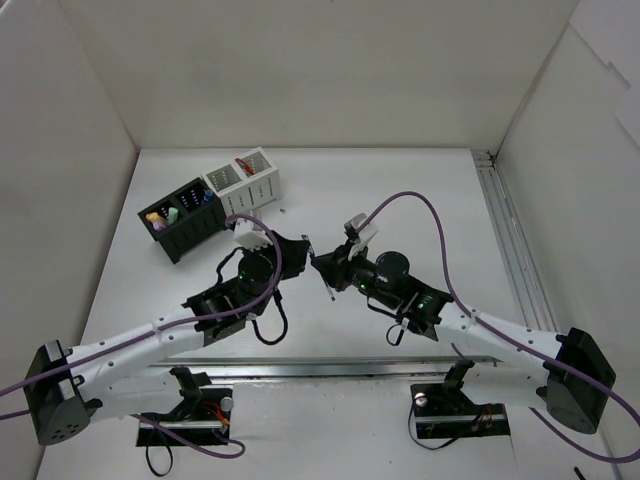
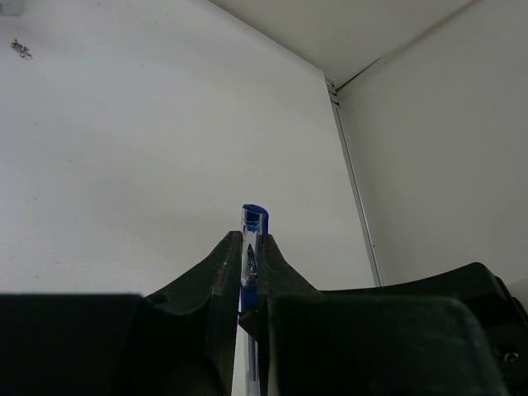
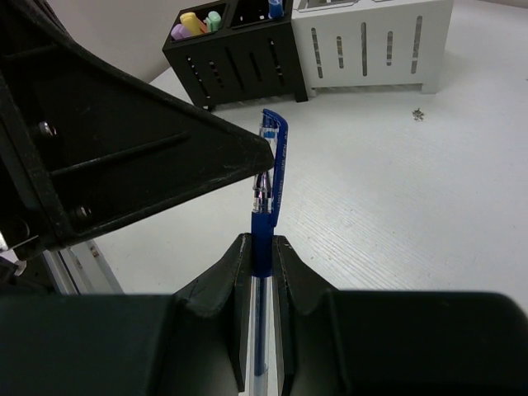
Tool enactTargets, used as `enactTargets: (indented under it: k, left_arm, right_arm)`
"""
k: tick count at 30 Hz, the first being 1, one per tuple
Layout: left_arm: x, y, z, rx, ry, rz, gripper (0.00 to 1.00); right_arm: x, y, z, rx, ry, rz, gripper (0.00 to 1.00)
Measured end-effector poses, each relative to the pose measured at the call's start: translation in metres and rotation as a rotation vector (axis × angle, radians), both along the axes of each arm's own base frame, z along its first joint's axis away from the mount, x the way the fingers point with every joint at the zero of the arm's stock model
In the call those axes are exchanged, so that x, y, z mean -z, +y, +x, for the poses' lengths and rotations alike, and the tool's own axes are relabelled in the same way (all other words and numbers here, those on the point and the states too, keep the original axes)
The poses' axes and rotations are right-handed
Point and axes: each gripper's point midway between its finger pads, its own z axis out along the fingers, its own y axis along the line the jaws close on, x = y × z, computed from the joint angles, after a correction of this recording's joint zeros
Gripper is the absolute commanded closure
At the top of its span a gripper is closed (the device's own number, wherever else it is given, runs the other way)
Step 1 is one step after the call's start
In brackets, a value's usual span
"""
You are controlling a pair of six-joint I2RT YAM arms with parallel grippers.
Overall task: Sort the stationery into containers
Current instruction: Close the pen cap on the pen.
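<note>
White desk (image 1: 400,190); arms angled inward, tips meeting. Both the left claw (image 2: 250,239) and right claw (image 3: 261,241) clamp the clear-blue pen (image 3: 271,165), barrel mostly in view.

The clear-blue pen (image 3: 275,165) has a transparent, glossy plastic barrel with a clear cap and opaque blue clip. The left gripper (image 2: 250,247) and right gripper (image 3: 261,252) are matt black plastic, faintly grainy. The table (image 3: 412,206) is white and matt, finely ribbed up close. The black organiser (image 3: 239,62) and white organiser (image 3: 375,45) look smooth and satin, whether plastic or painted metal I cannot tell
</note>
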Motion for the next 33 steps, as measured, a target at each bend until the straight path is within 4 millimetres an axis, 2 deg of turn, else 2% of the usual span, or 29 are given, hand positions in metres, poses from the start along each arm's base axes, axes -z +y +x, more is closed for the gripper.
enactTargets:
  k: [19, 25, 33]
  left_arm:
    - [0.01, -0.008, -0.005, 0.058, 0.022, 0.052, 1.0]
    - [0.008, -0.016, -0.004, 0.08, 0.033, 0.047, 1.0]
    - [0.019, -0.029, -0.001, 0.114, 0.068, 0.047, 1.0]
  right_arm:
    - [0.004, -0.007, 0.005, 0.048, -0.011, -0.035, 1.0]
    - [0.001, -0.014, 0.007, 0.073, -0.029, -0.038, 1.0]
    - [0.011, -0.026, 0.011, 0.119, -0.059, -0.082, 1.0]
